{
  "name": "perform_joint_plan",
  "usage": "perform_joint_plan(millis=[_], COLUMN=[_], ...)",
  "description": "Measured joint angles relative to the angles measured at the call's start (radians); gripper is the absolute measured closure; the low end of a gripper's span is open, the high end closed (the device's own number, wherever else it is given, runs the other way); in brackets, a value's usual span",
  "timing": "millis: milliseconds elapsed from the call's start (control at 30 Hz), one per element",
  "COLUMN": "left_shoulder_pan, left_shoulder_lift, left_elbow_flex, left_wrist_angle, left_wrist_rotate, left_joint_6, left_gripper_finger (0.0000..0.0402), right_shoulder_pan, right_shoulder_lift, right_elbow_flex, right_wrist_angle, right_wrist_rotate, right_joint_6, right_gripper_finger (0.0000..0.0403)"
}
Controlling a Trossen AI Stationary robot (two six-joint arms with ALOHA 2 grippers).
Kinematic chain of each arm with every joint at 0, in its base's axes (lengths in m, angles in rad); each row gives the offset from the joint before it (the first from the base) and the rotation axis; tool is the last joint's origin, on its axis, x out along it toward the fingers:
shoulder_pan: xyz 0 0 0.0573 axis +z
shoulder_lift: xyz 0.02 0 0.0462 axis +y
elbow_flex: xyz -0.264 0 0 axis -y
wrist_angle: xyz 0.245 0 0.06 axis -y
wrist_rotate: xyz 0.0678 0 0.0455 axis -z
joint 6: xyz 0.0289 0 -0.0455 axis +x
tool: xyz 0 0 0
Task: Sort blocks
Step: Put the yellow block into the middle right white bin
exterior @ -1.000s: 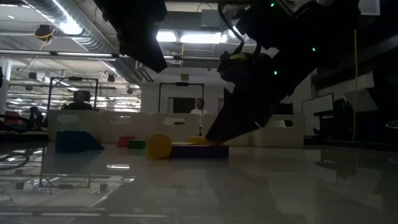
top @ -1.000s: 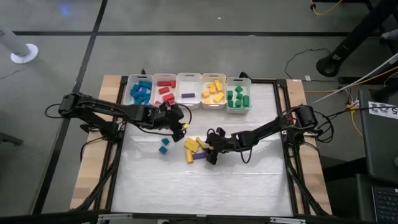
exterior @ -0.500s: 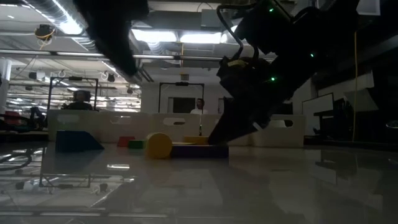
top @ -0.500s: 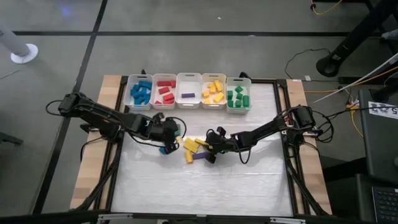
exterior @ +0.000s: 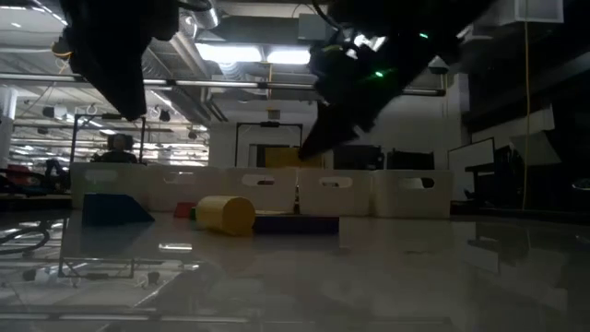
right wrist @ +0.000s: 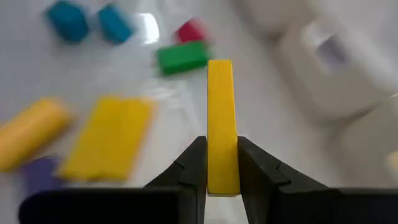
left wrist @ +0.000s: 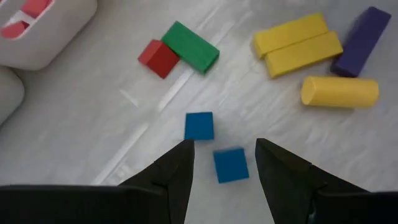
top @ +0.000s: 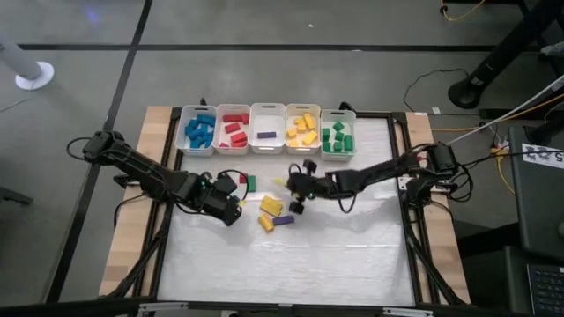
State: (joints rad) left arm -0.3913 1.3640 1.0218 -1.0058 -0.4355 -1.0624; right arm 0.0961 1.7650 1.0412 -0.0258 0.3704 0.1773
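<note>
right gripper (right wrist: 222,163) lifted, clamps yellow bar (right wrist: 221,124) | left gripper (left wrist: 222,163) lowered, open

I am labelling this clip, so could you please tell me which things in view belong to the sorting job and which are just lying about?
Job:
yellow bar, clamped in the right gripper
two blue cubes below the open left gripper
red cube, green bar, yellow cylinder, purple bar
white bins

Lying about:
cables on the floor

The right gripper (right wrist: 216,180) now clamps a yellow bar (right wrist: 221,124) and is lifted off the pile; the left gripper (left wrist: 224,163) has dropped over 2 blue cubes (left wrist: 199,126).
</note>
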Motion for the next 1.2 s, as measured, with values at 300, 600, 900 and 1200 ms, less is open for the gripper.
perform_joint_plan(millis=[300,600,900,1200], left_shoulder_pan=[-0.076,-0.141,-0.171,-0.127], left_shoulder_lift=[0.0,0.0,0.011,0.121], left_elbow_flex=[0.0,0.0,0.0,0.0], left_wrist_angle=[-0.002,-0.001,-0.003,-0.001], left_wrist_rotate=[0.0,0.0,0.049,0.093], left_joint_6=[-0.137,-0.236,-0.284,-0.263], left_gripper_finger=[0.0243,0.0243,0.0243,0.0214], right_shoulder_pan=[-0.165,-0.355,-0.445,-0.444], right_shoulder_lift=[-0.01,-0.01,-0.01,-0.01], right_elbow_flex=[0.195,0.237,0.236,0.236], right_wrist_angle=[-0.221,-0.31,-0.363,-0.36], right_wrist_rotate=[0.139,0.146,0.025,0.011], right_joint_6=[-0.286,-0.321,-0.321,-0.321], right_gripper_finger=[0.0334,0.0322,0.0275,0.0197])
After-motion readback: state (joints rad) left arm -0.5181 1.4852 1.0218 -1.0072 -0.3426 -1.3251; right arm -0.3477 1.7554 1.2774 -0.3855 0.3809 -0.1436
